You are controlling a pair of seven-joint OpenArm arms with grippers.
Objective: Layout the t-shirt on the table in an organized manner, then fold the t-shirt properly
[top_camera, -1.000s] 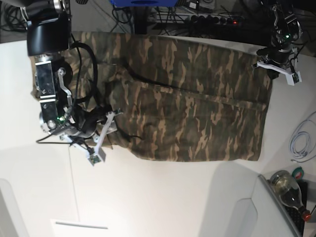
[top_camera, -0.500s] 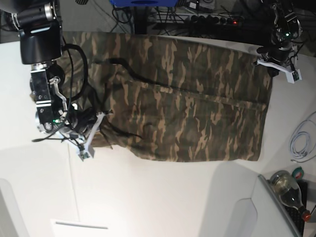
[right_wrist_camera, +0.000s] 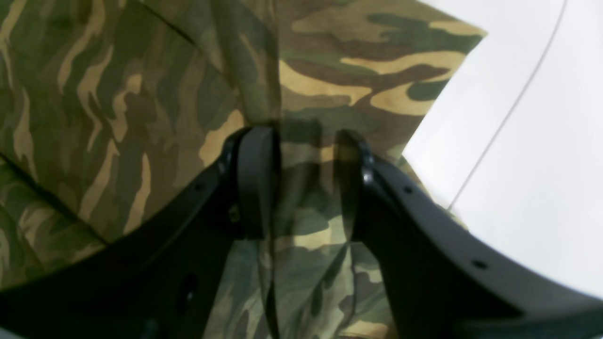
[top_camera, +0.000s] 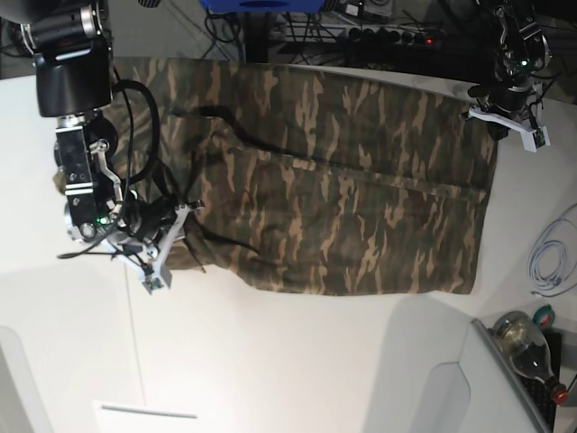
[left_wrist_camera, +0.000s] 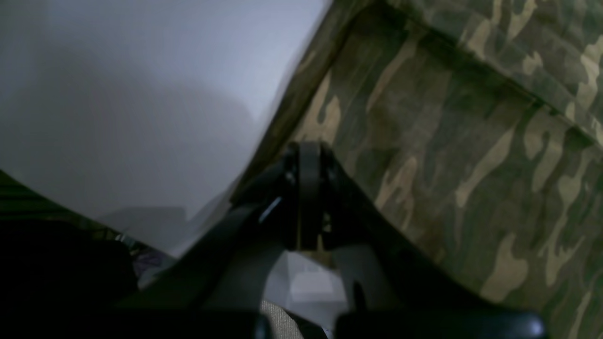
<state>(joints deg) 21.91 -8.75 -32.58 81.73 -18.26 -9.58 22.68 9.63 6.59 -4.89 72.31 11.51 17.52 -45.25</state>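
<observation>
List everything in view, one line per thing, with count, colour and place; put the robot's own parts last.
t-shirt: one, brown, tan and green camouflage, spread across the middle of the table.
table: one, white, under everything, with a thin dark seam.
bottle: one, clear glass with a red cap, lying at the base view's lower right corner.
cable: one, white, coiled at the right edge.
power strip: one, black, behind the table's far edge among dark wires.
left gripper: one, black, shut on the t-shirt's edge by the white table.
right gripper: one, black, jaws apart with a fold of the t-shirt between them.
</observation>
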